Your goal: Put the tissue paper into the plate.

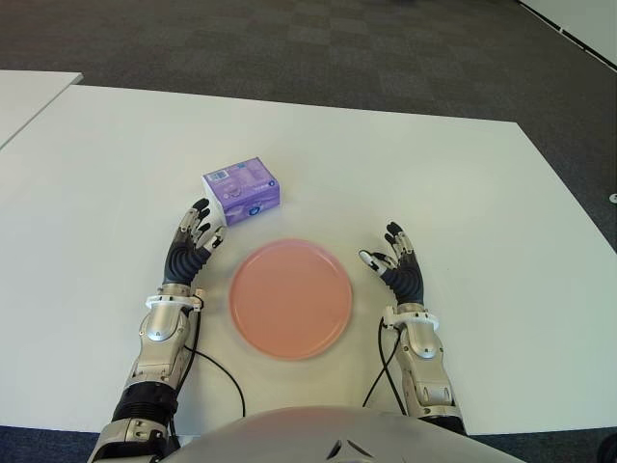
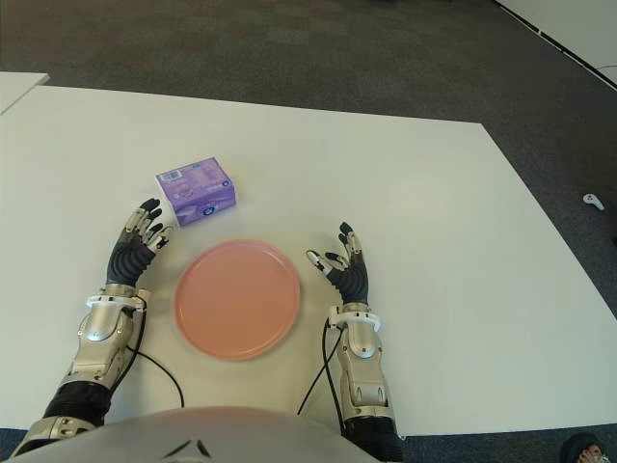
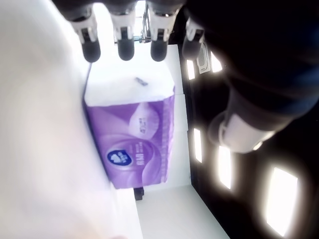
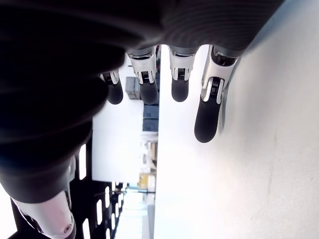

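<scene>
A purple and white tissue pack (image 1: 241, 193) lies on the white table (image 1: 434, 183), just beyond the round pink plate (image 1: 289, 298). My left hand (image 1: 196, 234) sits left of the plate with its fingers spread, the fingertips (image 3: 125, 50) close to the pack's near white end (image 3: 130, 85) and holding nothing. My right hand (image 1: 393, 260) is open on the plate's right side, apart from it. The plate holds nothing.
A second white table's corner (image 1: 24, 96) shows at the far left. Dark carpet (image 1: 318, 48) lies beyond the table's far edge. Black cables (image 1: 217, 371) run from both wrists toward my body.
</scene>
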Controlling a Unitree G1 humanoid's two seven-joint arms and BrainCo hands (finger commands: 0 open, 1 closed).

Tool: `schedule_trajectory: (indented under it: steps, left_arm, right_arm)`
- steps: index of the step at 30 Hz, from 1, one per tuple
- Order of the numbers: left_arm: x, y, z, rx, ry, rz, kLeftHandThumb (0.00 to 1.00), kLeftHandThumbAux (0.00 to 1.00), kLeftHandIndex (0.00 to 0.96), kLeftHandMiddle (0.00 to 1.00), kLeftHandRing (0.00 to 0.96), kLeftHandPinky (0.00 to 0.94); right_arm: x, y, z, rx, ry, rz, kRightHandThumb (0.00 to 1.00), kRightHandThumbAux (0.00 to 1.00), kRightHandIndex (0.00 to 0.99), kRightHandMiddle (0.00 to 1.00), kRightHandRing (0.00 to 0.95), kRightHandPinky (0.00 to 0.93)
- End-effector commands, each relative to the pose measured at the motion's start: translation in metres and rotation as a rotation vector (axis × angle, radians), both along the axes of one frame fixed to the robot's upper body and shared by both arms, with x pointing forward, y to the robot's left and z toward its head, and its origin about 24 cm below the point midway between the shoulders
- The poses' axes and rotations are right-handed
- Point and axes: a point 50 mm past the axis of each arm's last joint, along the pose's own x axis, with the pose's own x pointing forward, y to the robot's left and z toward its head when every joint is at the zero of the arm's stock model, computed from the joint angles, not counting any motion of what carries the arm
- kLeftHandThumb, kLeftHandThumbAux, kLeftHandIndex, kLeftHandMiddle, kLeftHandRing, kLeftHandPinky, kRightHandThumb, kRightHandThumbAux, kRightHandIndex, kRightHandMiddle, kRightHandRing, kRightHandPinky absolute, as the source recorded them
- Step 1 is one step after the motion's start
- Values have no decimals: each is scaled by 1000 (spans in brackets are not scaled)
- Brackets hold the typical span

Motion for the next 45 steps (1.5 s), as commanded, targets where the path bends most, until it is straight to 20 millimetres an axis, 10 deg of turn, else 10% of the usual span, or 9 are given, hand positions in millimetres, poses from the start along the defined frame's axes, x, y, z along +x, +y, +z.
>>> schedule_trajectory:
  steps: [1,23,45]
  left_arm:
    - [-22,0,-28,-15,149,11,0,638,0,0,0,0]
    - [11,32,23,54,-15,113,3,608,0,0,0,0]
    - [80,77,142,319,-473,270,0,630,0,0,0,0]
  right_arm:
    - [-25,-2,-38,14,229,-23,97,743,0,0,0,0]
    - [-18,0,-40,19,235,-20,96,736,0,0,0,0]
    - [-10,1,-40,15,217,-19,98,738,0,2,0,0]
